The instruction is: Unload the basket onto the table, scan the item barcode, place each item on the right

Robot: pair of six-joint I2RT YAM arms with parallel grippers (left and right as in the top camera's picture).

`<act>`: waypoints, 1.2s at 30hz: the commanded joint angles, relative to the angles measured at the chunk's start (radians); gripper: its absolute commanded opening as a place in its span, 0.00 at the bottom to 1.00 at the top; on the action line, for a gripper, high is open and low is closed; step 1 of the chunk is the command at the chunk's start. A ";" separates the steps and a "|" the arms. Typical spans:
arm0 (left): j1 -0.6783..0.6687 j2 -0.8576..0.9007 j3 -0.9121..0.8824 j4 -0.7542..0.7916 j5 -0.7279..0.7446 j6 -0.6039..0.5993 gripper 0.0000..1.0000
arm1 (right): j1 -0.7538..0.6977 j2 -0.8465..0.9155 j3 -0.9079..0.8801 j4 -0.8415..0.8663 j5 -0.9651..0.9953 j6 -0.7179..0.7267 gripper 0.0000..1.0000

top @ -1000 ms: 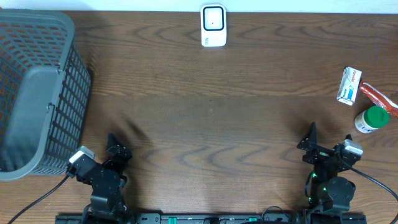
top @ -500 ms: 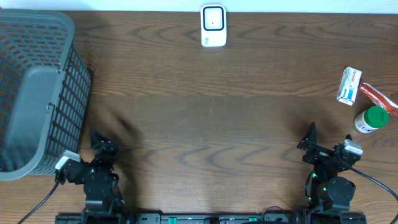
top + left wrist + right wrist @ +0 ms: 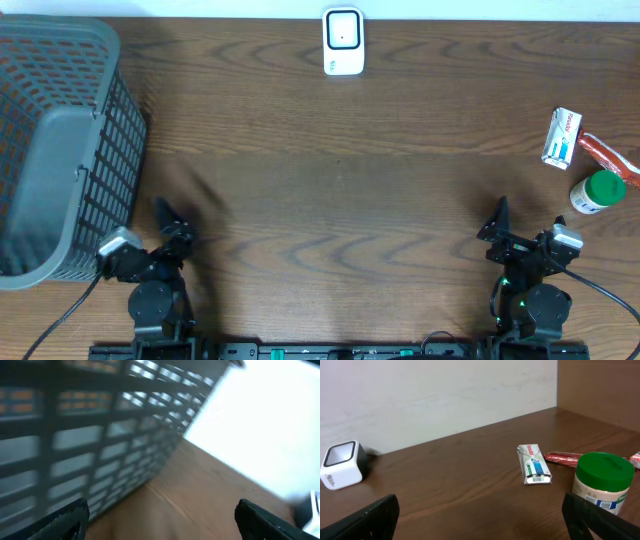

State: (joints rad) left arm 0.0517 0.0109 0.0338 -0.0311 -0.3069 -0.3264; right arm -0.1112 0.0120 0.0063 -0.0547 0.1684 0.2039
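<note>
The white barcode scanner point(image 3: 343, 41) stands at the table's far edge, and the right wrist view has it at the left point(image 3: 341, 466). At the right edge lie a white box point(image 3: 561, 138) with its barcode end showing point(image 3: 535, 464), a red packet point(image 3: 607, 155) and a green-lidded jar point(image 3: 598, 192). My right gripper point(image 3: 528, 218) hovers open near the front edge, short of the jar point(image 3: 601, 482). My left gripper point(image 3: 174, 220) is open at the front left, with only table between its fingers point(image 3: 65, 520).
A large grey mesh basket point(image 3: 60, 150) fills the left side of the table, and its wall point(image 3: 90, 435) looms close in the blurred left wrist view. Both arm bases sit at the front edge.
My left arm has swung left toward the basket, then eased back slightly, and its gripper stays open. The right arm and all items have not moved.
</note>
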 commanded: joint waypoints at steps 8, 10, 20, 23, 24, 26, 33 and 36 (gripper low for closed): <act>0.011 -0.009 -0.029 -0.030 0.121 0.132 0.93 | 0.006 -0.006 -0.001 -0.005 -0.009 -0.011 0.99; 0.011 -0.009 -0.029 -0.030 0.121 0.132 0.93 | 0.006 -0.006 -0.001 -0.005 -0.009 -0.011 0.99; 0.011 -0.009 -0.029 -0.034 0.185 0.131 0.93 | 0.006 -0.006 -0.001 -0.005 -0.009 -0.011 0.99; 0.011 -0.009 -0.029 -0.033 0.184 0.131 0.94 | 0.006 -0.006 -0.001 -0.005 -0.009 -0.011 0.99; 0.011 -0.009 -0.029 -0.031 0.184 0.131 0.93 | 0.006 -0.006 -0.001 -0.005 -0.009 -0.011 0.99; 0.011 -0.008 -0.029 -0.031 0.184 0.131 0.93 | 0.006 -0.006 -0.001 -0.005 -0.009 -0.011 0.99; 0.011 -0.007 -0.029 -0.031 0.184 0.131 0.94 | 0.006 -0.006 -0.001 -0.005 -0.009 -0.011 0.99; 0.011 -0.007 -0.029 -0.031 0.184 0.131 0.93 | 0.006 -0.006 -0.001 -0.005 -0.009 -0.011 0.99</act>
State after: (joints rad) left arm 0.0574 0.0109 0.0338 -0.0406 -0.1322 -0.2085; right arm -0.1112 0.0120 0.0063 -0.0547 0.1684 0.2039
